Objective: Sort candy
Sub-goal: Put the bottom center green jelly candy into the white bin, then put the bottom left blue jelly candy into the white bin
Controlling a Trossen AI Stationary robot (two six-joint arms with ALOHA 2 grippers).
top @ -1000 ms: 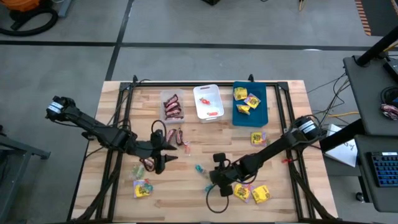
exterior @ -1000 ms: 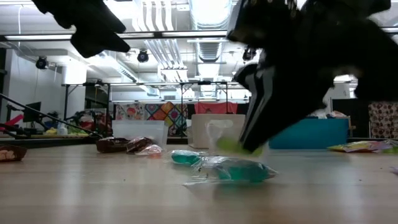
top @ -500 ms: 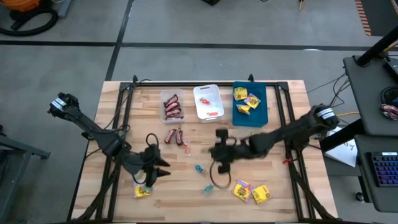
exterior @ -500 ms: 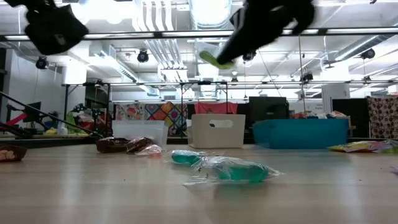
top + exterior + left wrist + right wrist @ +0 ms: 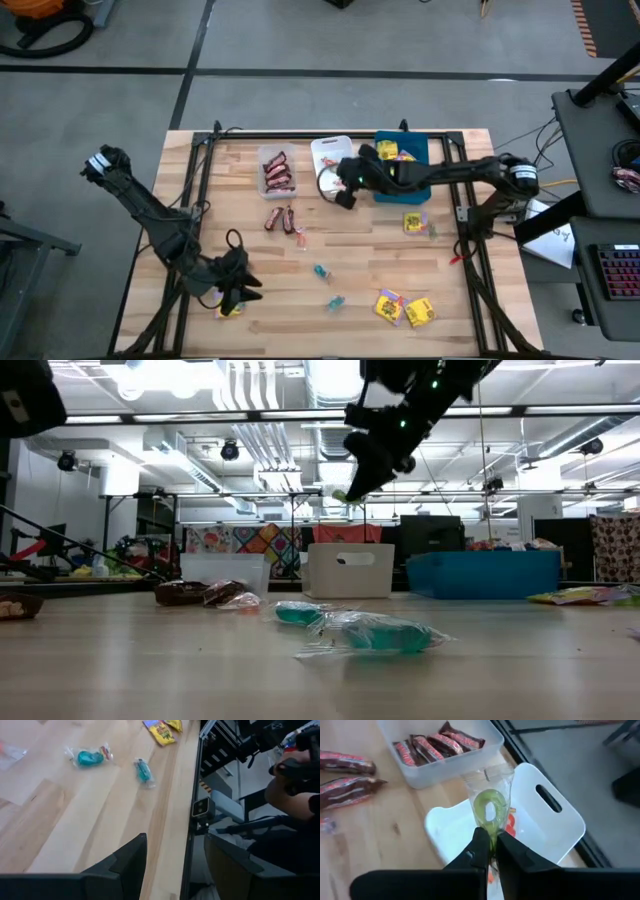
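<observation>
My right gripper point(image 5: 344, 196) is up in the air over the near end of the white tray point(image 5: 328, 150), shut on a green sweet in a clear wrapper point(image 5: 490, 810); the low view shows the sweet point(image 5: 340, 495) high above the table. My left gripper point(image 5: 238, 291) is open above the table's near left part, beside a yellow packet point(image 5: 228, 306), touching nothing. Two teal sweets point(image 5: 320, 271) point(image 5: 335, 302), dark red-brown bars point(image 5: 280, 218) and more yellow packets point(image 5: 405, 310) lie flat on the wood. My right gripper pinches the green sweet's clear wrapper between its two fingers point(image 5: 481, 845), at the wrapper end just behind the green piece point(image 5: 491, 831). The fingers slant downward. The sweet is lifted clear and sticks out beyond the fingertips over the white tray.
The clear tray point(image 5: 276, 172) holds dark bars, the white tray holds red pieces, and the blue tray point(image 5: 420, 182) holds yellow packets; all three stand by the far edge. Another yellow packet point(image 5: 415, 222) lies near the blue tray. A person point(image 5: 295, 785) sits beyond the table's near edge.
My right gripper has risen from the table's near middle and swung toward the far edge, carrying the green sweet to above the white tray. My left gripper has moved toward the near edge, away from the dark bars and closer to the yellow packet.
</observation>
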